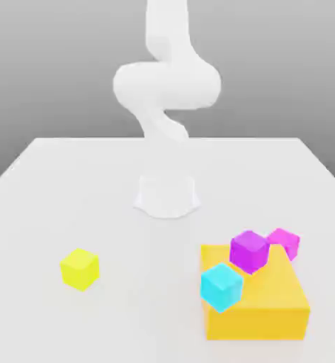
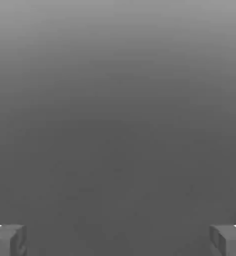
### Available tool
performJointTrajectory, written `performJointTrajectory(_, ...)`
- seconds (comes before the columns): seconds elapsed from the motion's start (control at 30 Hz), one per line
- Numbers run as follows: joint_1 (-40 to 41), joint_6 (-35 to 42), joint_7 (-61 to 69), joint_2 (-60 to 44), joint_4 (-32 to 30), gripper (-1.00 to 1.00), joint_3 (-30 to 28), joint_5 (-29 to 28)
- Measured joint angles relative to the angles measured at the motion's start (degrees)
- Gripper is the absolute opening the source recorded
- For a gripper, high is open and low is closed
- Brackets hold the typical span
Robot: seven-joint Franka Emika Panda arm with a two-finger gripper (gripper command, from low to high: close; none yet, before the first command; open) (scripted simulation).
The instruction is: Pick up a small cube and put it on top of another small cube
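I see a plain white robot arm [image 1: 166,85] rising from a flat, pale grey-white surface [image 1: 71,184], against a smooth grey backdrop that darkens lower down. A small hot-pink magenta cube [image 1: 285,241] is solid and unpatterned. A small violet-purple cube [image 1: 249,249] is darker and bluer. A small cyan cube [image 1: 221,286] is bright and plain. A large orange-yellow block [image 1: 269,301] has a lighter top and deeper orange sides. A small lemon-yellow cube [image 1: 79,269] is plain. The tool [image 2: 118,240] has dark grey fingertips [image 2: 10,240] with white edges.
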State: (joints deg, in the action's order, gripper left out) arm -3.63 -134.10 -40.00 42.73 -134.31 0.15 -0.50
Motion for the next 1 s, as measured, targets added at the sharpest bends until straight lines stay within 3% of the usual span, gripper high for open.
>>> performJointTrajectory(0.53, -22.75, -14.84, 38.44, -19.97, -16.19, 0.00, 0.09, -1.87)
performJointTrajectory(1.0, -40.08, -27.74, 74.51, -37.16, -30.23, 0.00, 2.53, 0.35)
